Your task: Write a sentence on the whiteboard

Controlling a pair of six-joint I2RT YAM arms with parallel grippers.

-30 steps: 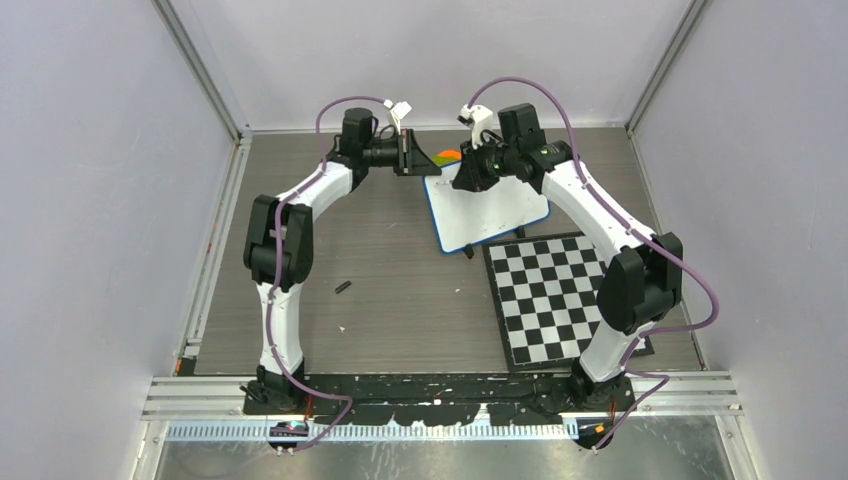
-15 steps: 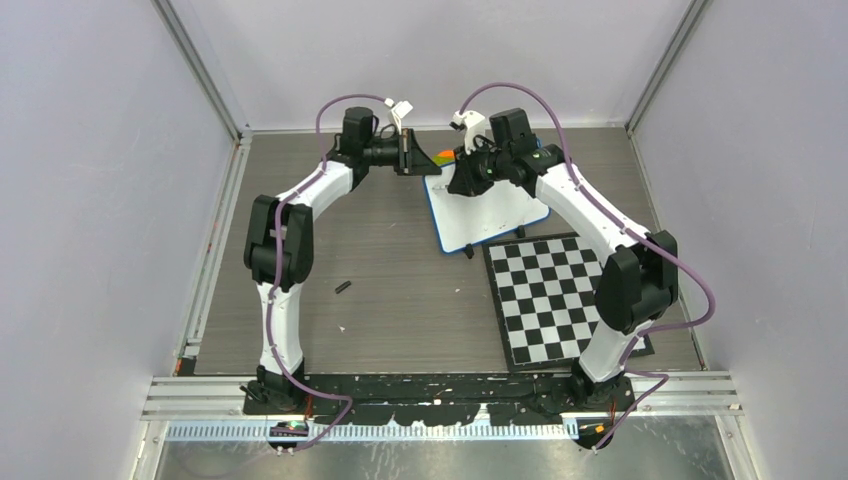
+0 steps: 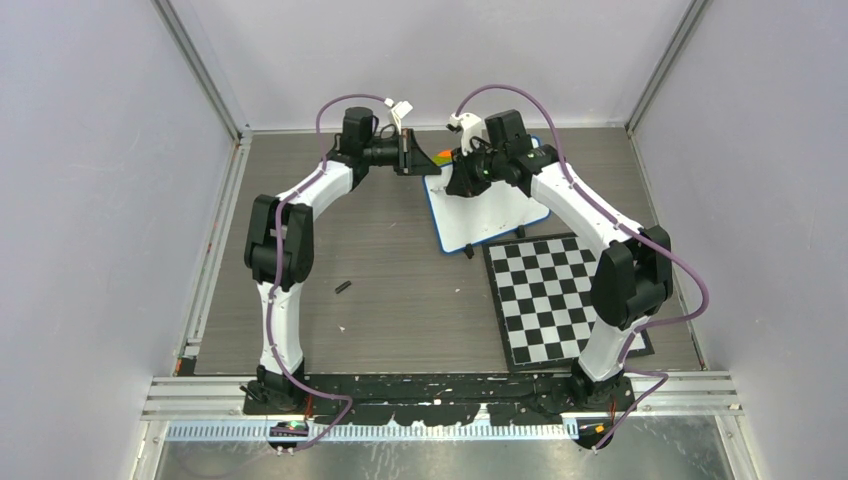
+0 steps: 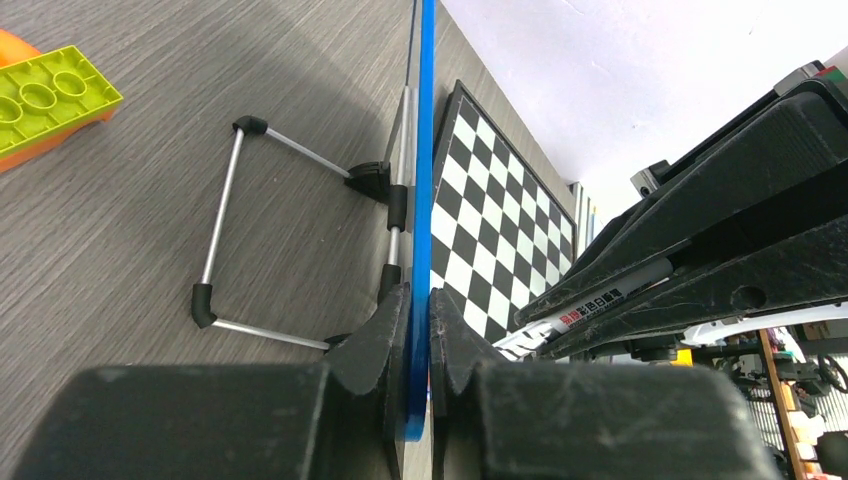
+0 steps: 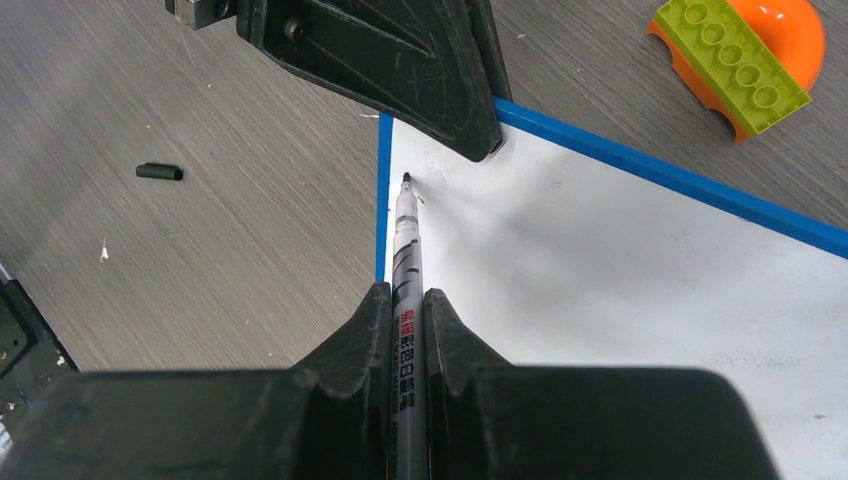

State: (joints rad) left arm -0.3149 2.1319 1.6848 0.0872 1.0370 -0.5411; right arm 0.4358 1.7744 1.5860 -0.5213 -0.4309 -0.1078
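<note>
Opening stroke in hand: the marker (image 5: 405, 230) tip sits at a corner of the blank whiteboard (image 3: 495, 220).
Pale lilac walls close in a grey wood-grain tabletop (image 3: 400, 270), where the whiteboard rests with a checkered board (image 3: 555, 300) just beside its near edge. The left gripper (image 4: 420, 300) has its jaws pinched on the whiteboard's blue rim, steadying it. The right gripper (image 5: 405, 295) has its jaws clamped round the marker. The next move, I judge, calls for a light, even drag across the whiteboard. A black cap (image 5: 159, 171) lies well apart from it.
</note>
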